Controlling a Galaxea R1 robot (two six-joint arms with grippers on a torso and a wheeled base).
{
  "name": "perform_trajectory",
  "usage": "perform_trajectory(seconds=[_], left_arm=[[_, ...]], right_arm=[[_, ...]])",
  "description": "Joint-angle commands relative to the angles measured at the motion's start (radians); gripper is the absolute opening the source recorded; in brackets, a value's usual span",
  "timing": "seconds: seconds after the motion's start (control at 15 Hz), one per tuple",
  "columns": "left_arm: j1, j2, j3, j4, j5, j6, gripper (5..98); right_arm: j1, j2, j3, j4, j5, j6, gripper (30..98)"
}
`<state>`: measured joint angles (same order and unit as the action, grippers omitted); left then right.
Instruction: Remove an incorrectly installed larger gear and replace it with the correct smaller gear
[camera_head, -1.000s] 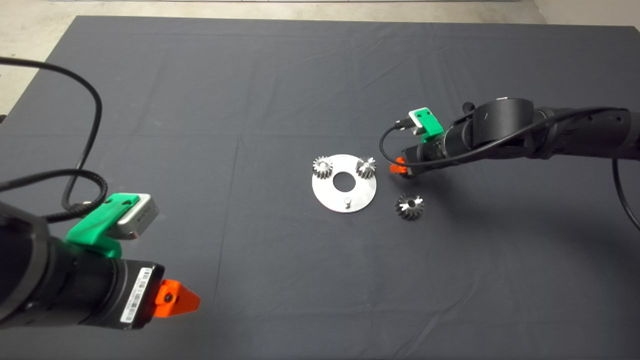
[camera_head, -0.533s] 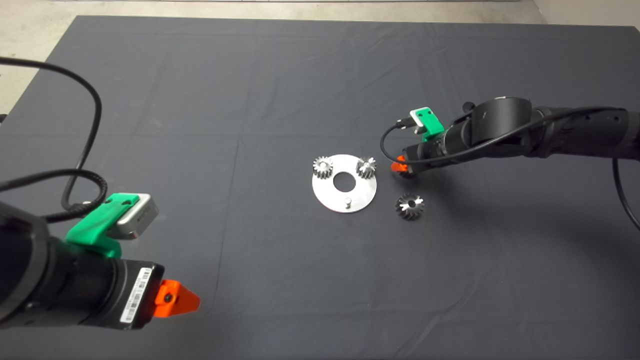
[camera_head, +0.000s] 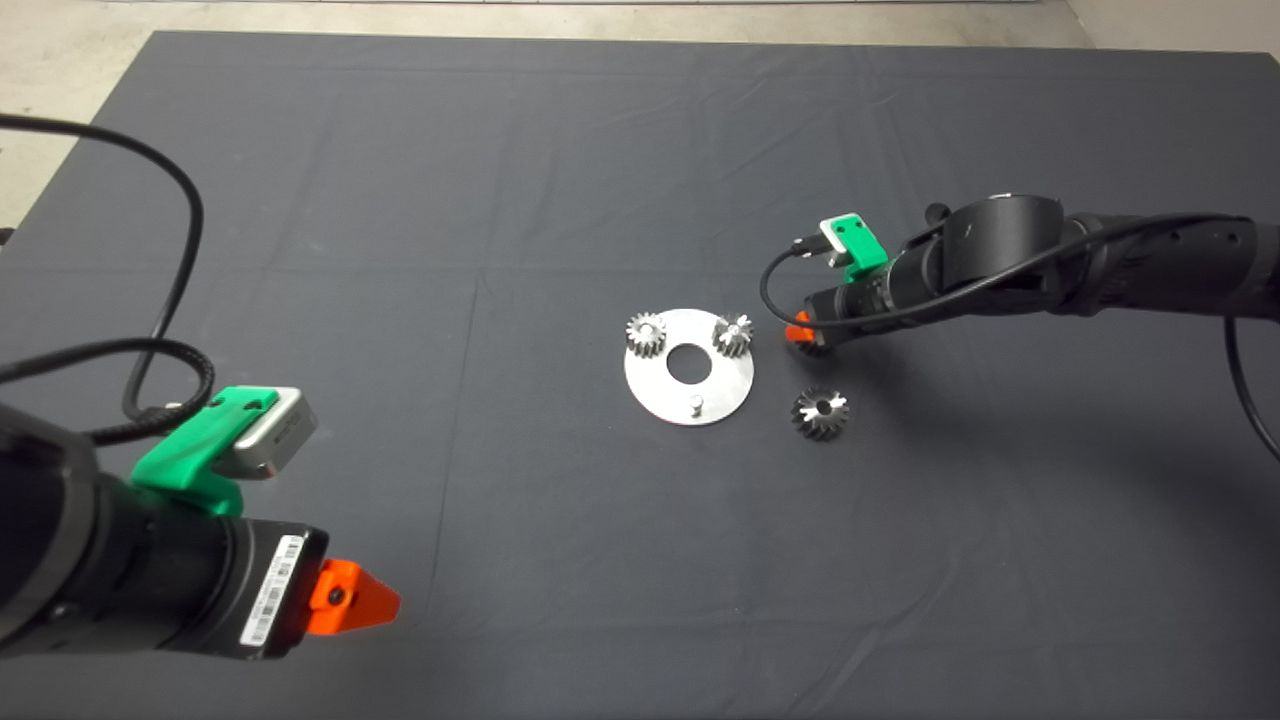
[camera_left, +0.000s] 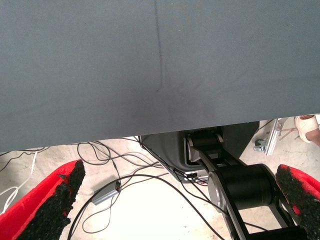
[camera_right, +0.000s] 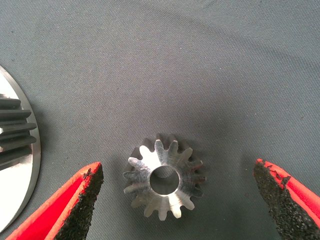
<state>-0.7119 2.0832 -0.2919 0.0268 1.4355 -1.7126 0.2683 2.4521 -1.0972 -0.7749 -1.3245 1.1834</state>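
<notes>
From above, the round flat silver steel plate (camera_head: 689, 366) with a centre hole lies mid-frame on the dark mat over the table (camera_head: 400, 250). Two light silver small gears (camera_head: 646, 333) sit on its upper edge, left and right, and a bare short peg (camera_head: 694, 404) stands near its lower edge; I judge that peg is free to take the right gear. The larger gear (camera_head: 820, 413), shiny steel with flared teeth and a dark hole, lies on the mat just right of the plate, already off it. My right gripper (camera_head: 803, 335) reaches in from the right and is low over the mat just right of the plate's upper edge, above the larger gear in the frame. My left gripper (camera_head: 355, 598) waits at the lower left, out of the way.

In the left wrist view, my left fingers (camera_left: 55, 200) stand wide with nothing between them; beyond the mat's edge are floor, cables and the robot's base.

In the right wrist view, my right fingers (camera_right: 80, 202) are spread wide on either side of the smaller gear (camera_right: 164, 182), a toothed metal gear lying flat with its hole up. Neither pad touches it, so I judge I am lined up to close on it. The plate's rim shows at the left edge.
</notes>
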Motion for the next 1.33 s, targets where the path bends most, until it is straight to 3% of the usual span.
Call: perform_trajectory(seconds=[0.0, 0.33, 0.4, 0.73, 1.0, 1.07, 1.27], left_arm=[[-0.005, -0.001, 0.016, -0.016, 0.000, -0.004, 97.9], [-0.005, -0.001, 0.016, -0.016, 0.000, -0.004, 97.9], [-0.005, -0.001, 0.016, -0.016, 0.000, -0.004, 97.9], [-0.005, -0.001, 0.016, -0.016, 0.000, -0.006, 97.9], [-0.005, -0.001, 0.016, -0.016, 0.000, -0.007, 97.9], [-0.005, -0.001, 0.016, -0.016, 0.000, -0.007, 97.9], [-0.005, -0.001, 0.016, -0.016, 0.000, -0.007, 97.9]], right_arm=[[0.012, 0.003, -0.013, -0.030, 0.004, 0.005, 79.6], [-0.003, 0.003, -0.015, -0.030, 0.004, 0.007, 79.1], [-0.004, 0.003, -0.015, -0.030, 0.005, 0.007, 75.5], [-0.003, 0.003, -0.010, -0.029, 0.033, 0.010, 73.8], [-0.003, 0.005, -0.010, -0.029, 0.033, 0.013, 69.9], [-0.003, 0.005, -0.010, -0.029, 0.033, 0.023, 66.2], [-0.003, 0.003, -0.010, -0.029, 0.033, 0.030, 65.2]])
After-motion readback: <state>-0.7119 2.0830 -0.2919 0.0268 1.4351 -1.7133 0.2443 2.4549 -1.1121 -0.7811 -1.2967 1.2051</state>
